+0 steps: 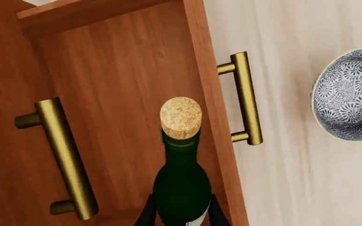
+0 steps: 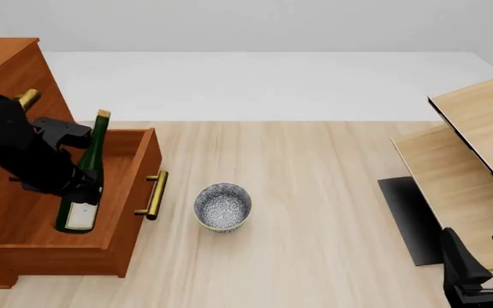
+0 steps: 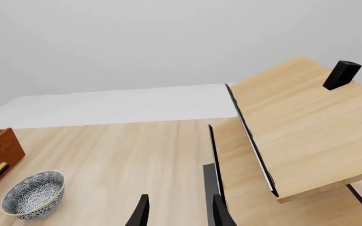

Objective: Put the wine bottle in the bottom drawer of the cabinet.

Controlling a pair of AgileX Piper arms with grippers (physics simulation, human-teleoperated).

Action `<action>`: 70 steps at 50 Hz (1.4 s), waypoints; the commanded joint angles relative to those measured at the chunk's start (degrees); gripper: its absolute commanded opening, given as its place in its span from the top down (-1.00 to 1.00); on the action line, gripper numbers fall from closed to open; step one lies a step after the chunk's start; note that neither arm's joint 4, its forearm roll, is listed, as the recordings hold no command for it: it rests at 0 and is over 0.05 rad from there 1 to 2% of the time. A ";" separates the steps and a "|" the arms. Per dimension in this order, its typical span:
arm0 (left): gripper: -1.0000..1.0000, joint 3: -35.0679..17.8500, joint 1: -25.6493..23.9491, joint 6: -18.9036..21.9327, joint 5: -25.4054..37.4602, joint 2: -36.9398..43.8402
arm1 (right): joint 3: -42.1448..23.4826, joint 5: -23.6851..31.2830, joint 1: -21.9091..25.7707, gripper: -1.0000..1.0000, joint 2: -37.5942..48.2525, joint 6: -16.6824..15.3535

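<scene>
The dark green wine bottle (image 2: 95,144) stands almost upright, leaning a little, inside the pulled-out bottom drawer (image 2: 131,212) of the reddish-brown cabinet (image 2: 7,64). My left gripper (image 2: 82,186) is shut on its body just above the white label. In the left wrist view the bottle (image 1: 181,183) with its cork-coloured top sits between my black fingers (image 1: 144,214), over the drawer floor (image 1: 118,80). I cannot tell whether its base touches the floor. My right gripper (image 2: 477,256) hangs open and empty at the near right, far from the cabinet, as the right wrist view (image 3: 177,212) confirms.
A speckled grey bowl (image 2: 223,206) sits on the table just right of the drawer's brass handle (image 2: 154,194). Pale light-wood boards (image 2: 477,154) and a black slab (image 2: 409,218) stand at the right. An upper drawer handle (image 1: 64,155) is close beside the bottle.
</scene>
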 commanded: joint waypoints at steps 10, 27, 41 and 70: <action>1.00 2.08 -0.55 -4.63 -2.67 3.04 | -0.02 -0.16 0.01 -1.00 0.49 -0.10; 1.00 4.89 -0.31 -5.73 -3.90 2.77 | 0.00 -0.66 0.14 -1.00 1.20 -0.31; 1.00 6.57 -0.14 -6.11 -5.34 3.92 | 0.00 -0.60 0.02 -1.00 1.21 -0.38; 1.00 8.81 -0.64 -7.37 -6.79 5.62 | 0.01 -0.15 -0.03 -1.00 0.85 -0.51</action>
